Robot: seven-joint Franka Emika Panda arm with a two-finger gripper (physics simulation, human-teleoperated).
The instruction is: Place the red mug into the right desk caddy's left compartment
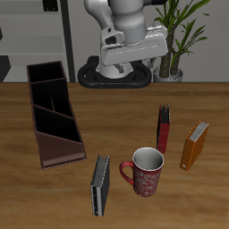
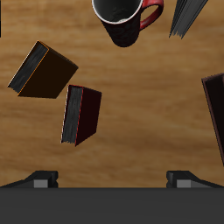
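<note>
The red mug (image 1: 146, 170) stands upright near the table's front edge, its white inside showing and its handle toward a dark book. In the wrist view the red mug (image 2: 127, 17) is only partly in frame. The right desk caddy (image 1: 54, 112) is a long dark maroon tray lying some way from the mug; one edge of the caddy (image 2: 217, 114) shows in the wrist view. Its left compartment (image 1: 59, 143) is the end section nearest the table's front edge, and nothing lies in it. My gripper (image 1: 132, 55) (image 2: 112, 179) hangs high above the table, farther back than the mug, open and holding nothing.
A dark grey book (image 1: 100, 185) (image 2: 188, 17) stands beside the mug's handle. A red book (image 1: 164, 128) (image 2: 80, 115) and an orange-brown book (image 1: 194, 146) (image 2: 44, 72) stand just behind the mug. A potted plant (image 1: 176, 36) is at the back.
</note>
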